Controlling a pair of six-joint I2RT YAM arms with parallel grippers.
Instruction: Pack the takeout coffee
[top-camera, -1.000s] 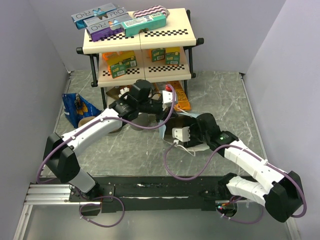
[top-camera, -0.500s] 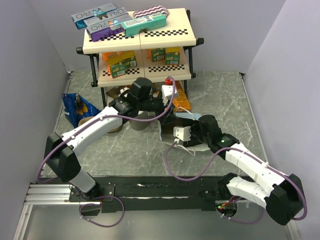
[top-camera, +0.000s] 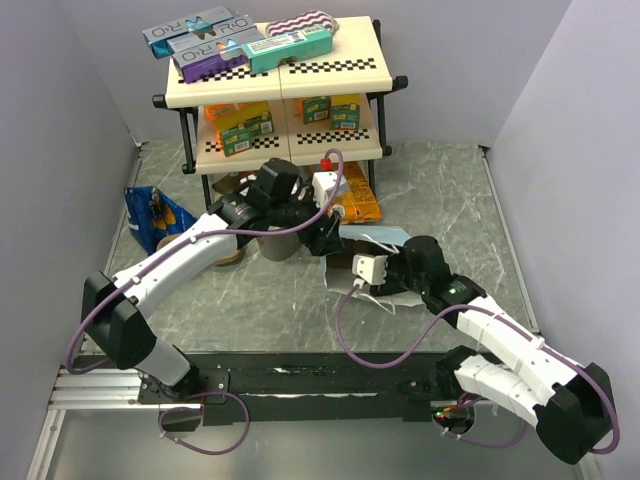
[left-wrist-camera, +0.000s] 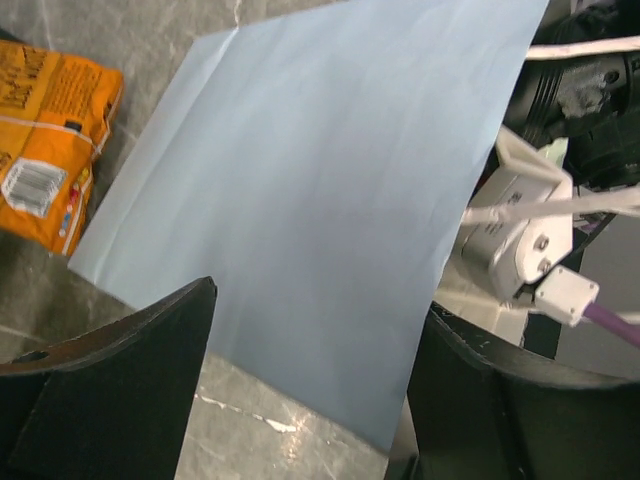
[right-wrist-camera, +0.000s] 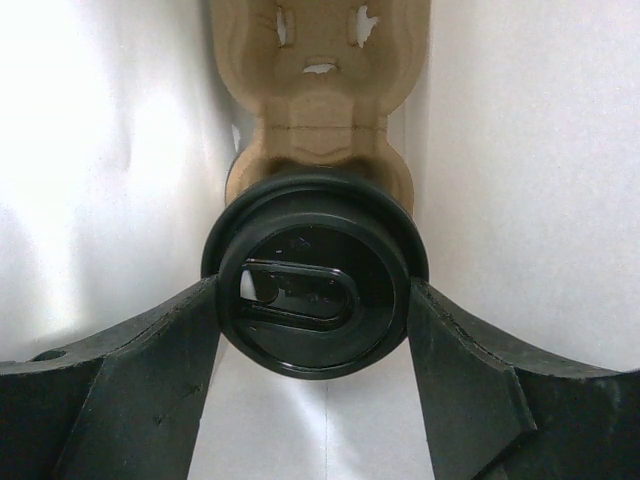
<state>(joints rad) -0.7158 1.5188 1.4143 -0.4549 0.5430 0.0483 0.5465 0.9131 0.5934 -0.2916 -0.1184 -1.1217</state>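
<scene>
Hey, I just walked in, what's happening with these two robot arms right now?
They are packing a takeout coffee into a paper bag. The right gripper grips the cup by its black lid inside the white-walled bag, with a brown pulp carrier just beyond it. The left gripper is open above the bag's pale blue outside.

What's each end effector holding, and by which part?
Right end effector grips the takeout coffee by the rim of its black lid. Left end effector is open above the blue paper, holding nothing.
</scene>
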